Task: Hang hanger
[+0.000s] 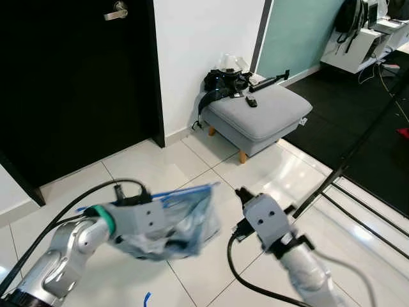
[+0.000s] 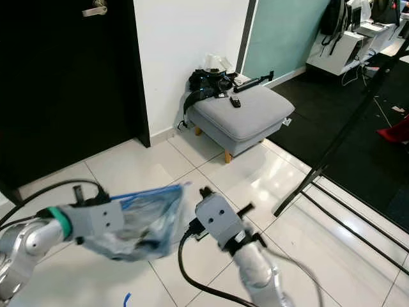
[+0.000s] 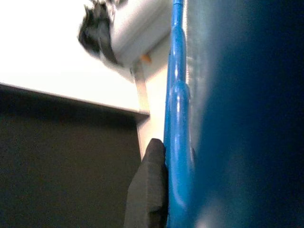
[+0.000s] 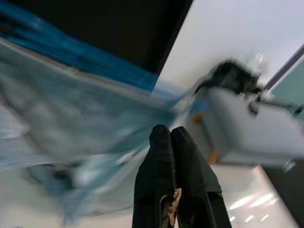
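Note:
A blue hanger [image 1: 185, 189] carries a crumpled, faded blue garment and is held low over the white tiled floor. My left gripper [image 3: 164, 156] is shut on the hanger's blue bar [image 3: 178, 142], one black finger [image 3: 149, 190] pressed against it. My right gripper [image 4: 170, 135] is shut with nothing in it, and sits just right of the garment's edge [image 1: 243, 192]. A black rack's slanted pole [image 1: 358, 144] rises at the right, with its floor rails [image 1: 370, 214] beside my right arm.
A grey footstool [image 1: 259, 115] stands ahead by the white wall, bearing a black bag [image 1: 220, 86] and a small remote [image 1: 252, 101]. A black door [image 1: 70, 83] is on the left. Dark flooring and white furniture [image 1: 358, 45] lie at the far right.

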{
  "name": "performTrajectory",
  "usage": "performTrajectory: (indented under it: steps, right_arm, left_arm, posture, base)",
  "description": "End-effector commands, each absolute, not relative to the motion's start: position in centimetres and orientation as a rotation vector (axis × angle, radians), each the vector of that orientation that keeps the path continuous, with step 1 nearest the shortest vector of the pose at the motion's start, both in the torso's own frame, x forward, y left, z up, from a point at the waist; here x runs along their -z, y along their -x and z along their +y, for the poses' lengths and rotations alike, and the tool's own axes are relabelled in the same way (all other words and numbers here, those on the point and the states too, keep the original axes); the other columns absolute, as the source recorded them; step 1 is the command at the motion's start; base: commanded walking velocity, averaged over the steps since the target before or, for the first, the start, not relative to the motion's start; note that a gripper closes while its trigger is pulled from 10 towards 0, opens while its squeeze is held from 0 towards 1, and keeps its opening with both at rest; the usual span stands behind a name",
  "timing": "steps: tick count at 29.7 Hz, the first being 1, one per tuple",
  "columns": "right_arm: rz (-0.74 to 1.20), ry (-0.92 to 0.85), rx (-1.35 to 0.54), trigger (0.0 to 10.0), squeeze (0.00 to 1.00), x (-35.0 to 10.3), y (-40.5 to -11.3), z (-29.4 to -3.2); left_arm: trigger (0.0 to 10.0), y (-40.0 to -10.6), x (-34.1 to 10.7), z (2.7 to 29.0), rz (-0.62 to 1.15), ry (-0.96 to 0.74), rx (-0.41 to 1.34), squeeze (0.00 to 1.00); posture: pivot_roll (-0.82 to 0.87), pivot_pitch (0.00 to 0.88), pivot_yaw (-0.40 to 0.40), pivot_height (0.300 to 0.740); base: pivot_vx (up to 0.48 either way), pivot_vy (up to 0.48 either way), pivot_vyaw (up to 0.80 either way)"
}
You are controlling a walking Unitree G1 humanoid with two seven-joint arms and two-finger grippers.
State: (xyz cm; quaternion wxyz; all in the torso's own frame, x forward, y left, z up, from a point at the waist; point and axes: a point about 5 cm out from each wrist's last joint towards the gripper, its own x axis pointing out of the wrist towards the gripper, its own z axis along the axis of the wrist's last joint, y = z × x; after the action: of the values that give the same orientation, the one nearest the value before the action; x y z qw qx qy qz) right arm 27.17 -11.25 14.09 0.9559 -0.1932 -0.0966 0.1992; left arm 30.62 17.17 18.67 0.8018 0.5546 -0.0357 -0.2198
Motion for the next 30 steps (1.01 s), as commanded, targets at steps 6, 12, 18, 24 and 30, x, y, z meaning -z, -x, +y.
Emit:
performTrajectory:
  steps: [6, 12, 18, 24, 30]
  right_arm:
    - [-0.089, 0.274, -0.338, 10.0, 1.0, -11.2, -27.4, -12.3]
    - [-0.124, 0.281, -0.324, 10.0, 1.0, -12.1, -28.7, -12.7]
    - [-0.162, 0.301, -0.323, 10.0, 1.0, -12.9, -29.8, -12.6]
    - [-0.199, 0.316, -0.3, 10.0, 1.0, -13.4, -30.3, -12.5]
    - [-0.204, 0.303, -0.296, 10.0, 1.0, -13.2, -30.0, -12.5]
  left_arm:
    - [10.0, -29.5, -21.3, 15.1, -0.21, -1.113, 0.574, 0.0]
    - [10.0, -29.0, -21.6, 14.3, -0.232, -1.092, 0.616, 0.0]
    - [10.0, -28.6, -21.5, 13.7, -0.241, -1.067, 0.641, 0.0]
    - [10.0, -28.4, -21.4, 13.6, -0.234, -1.063, 0.647, 0.0]
    - [10.0, -28.4, -21.2, 13.7, -0.223, -1.063, 0.647, 0.0]
  posture:
    - [-0.04, 0.132, 0.044, 0.74]
    - [-0.04, 0.125, 0.04, 0.74]
    - [-0.03, 0.119, 0.032, 0.74]
    - [-0.03, 0.117, 0.029, 0.74]
    - [-0.04, 0.121, 0.029, 0.74]
  base:
    - [0.0, 0.0, 0.0]
    - [0.0, 0.0, 0.0]
    - [0.0, 0.0, 0.0]
    - [0.0, 0.0, 0.0]
    - [0.0, 0.0, 0.0]
